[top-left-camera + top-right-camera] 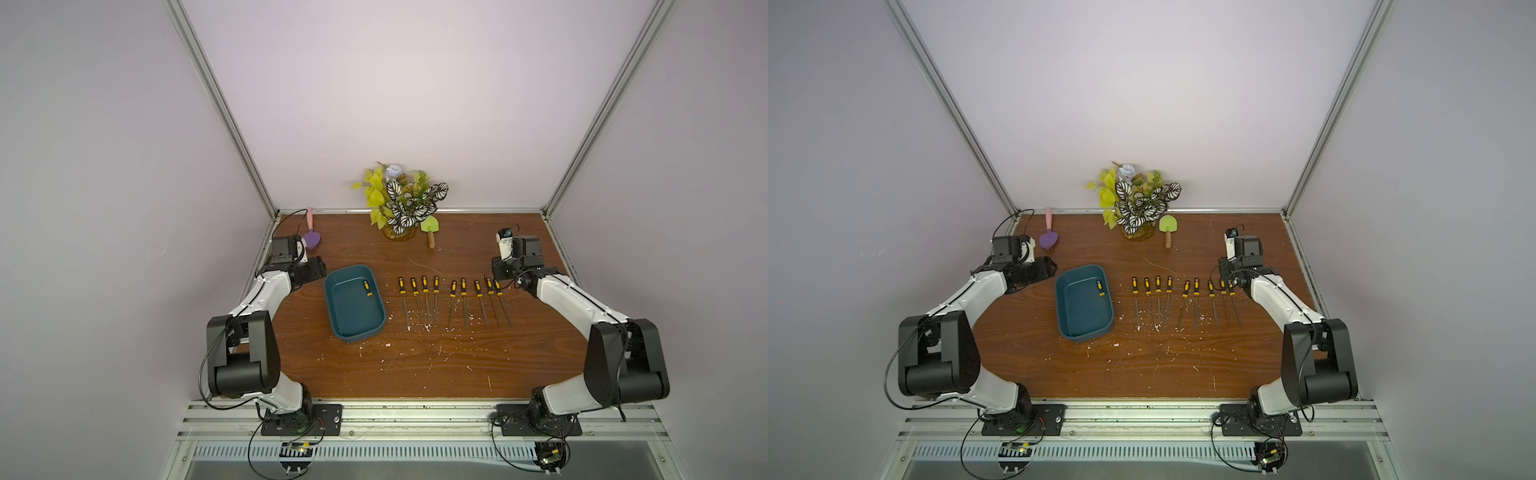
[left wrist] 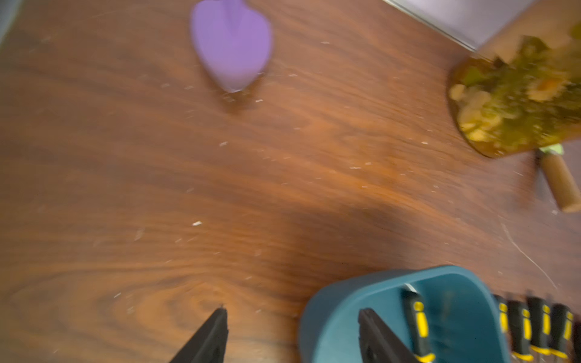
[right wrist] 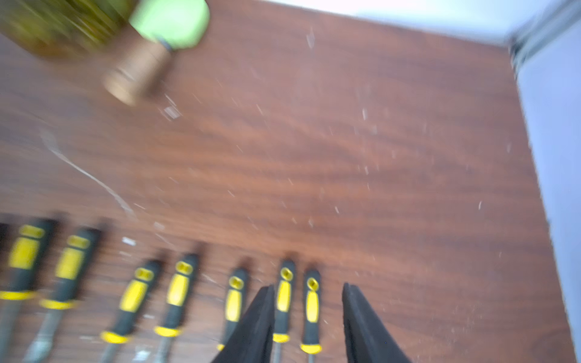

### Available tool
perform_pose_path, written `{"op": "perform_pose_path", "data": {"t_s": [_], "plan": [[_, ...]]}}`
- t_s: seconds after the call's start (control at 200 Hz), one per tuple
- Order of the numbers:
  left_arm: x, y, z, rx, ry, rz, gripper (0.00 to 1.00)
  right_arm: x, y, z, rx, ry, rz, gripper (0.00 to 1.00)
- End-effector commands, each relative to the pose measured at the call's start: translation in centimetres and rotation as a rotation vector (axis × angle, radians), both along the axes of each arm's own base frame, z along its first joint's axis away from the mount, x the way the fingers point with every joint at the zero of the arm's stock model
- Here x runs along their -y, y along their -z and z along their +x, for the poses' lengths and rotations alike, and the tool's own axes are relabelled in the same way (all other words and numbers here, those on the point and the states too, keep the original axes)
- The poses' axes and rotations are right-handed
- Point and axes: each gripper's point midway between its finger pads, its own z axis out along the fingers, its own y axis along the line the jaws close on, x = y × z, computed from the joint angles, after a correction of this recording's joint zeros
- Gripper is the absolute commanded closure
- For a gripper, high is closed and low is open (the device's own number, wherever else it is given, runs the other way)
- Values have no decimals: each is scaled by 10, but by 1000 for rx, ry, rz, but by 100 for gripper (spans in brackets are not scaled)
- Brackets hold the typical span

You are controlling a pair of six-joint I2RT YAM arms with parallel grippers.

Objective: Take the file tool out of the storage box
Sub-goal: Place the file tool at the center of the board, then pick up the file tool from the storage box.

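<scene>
**Task object.** The file tool (image 1: 371, 299) (image 1: 1105, 296), with a black-and-yellow handle and a thin metal shaft, lies inside the storage box (image 1: 331, 308) (image 1: 1060, 308). It rests along the wall that faces the row of loose files, with its handle toward the back wall. The left wrist view shows the same handle (image 2: 418, 327) against the box's inner wall (image 2: 327, 314). The box is a dark teal tub that stands left of centre on the wood-grain surface (image 1: 415, 374) and holds nothing else that can be seen.

**Neighbouring tools.** Nine matching files (image 1: 452, 289) (image 1: 1185, 289) lie side by side on the surface just beside the box. Their handles point to the back wall and their shafts to the front. White flecks are scattered around their tips.

**Left arm.** The left arm (image 1: 266, 291) reaches to the far left corner of the box. Its jaws are spread and hold nothing. One black finger (image 2: 213, 336) is over bare surface, and the other is in front of the box's interior.

**Right arm.** The right arm (image 1: 573, 299) ends above the handle ends of the rightmost files. Its jaws also stand apart. In the blurred right wrist view, two handles (image 3: 284, 298) appear in the gap between the fingers (image 3: 254, 323), and both lie on the surface ungripped.

**Background.** A potted plant (image 1: 401, 208) (image 1: 1138, 203) stands at the back wall. A green trowel (image 1: 430, 227) (image 1: 1168, 226) lies just beside it. A purple scoop (image 1: 311, 239) (image 2: 231, 44) with a pink handle lies in the far left corner.
</scene>
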Motion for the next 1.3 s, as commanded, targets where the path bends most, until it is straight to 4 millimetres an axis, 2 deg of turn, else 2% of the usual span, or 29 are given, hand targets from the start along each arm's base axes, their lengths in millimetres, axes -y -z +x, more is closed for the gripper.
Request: {"op": "perform_pose_path", "data": {"t_s": [0.0,0.115,0.27,0.34,0.45,0.5,0.58,0.626,0.801,0.991,1.131,1.291], "plan": [[36,-14,-6,-28,61,-22,32,-15,-40,11,107,12,64,58],[60,-19,-8,-44,49,-76,32,-25,-48,14,132,1,120,58],[95,-15,-13,-103,74,-47,34,-27,-40,11,118,-3,132,58],[107,-6,-14,-124,74,-29,34,-27,-35,9,109,-6,133,58],[122,20,-13,-181,89,-7,38,-28,-25,5,87,-10,139,58],[125,30,-12,-200,91,-1,41,-28,-22,3,81,-13,139,58],[129,41,-11,-220,93,3,57,-28,-20,1,73,-20,129,58],[129,46,-10,-227,90,13,61,-26,-20,-1,69,-17,119,57],[128,61,-10,-245,72,29,60,-23,-12,-8,53,-20,99,57],[137,80,-1,-260,86,27,51,-24,-3,-11,29,-30,95,57],[146,90,2,-281,112,23,51,-26,0,-11,10,-36,104,57],[144,99,-4,-316,118,45,53,-28,2,-14,0,-36,132,57]]}}
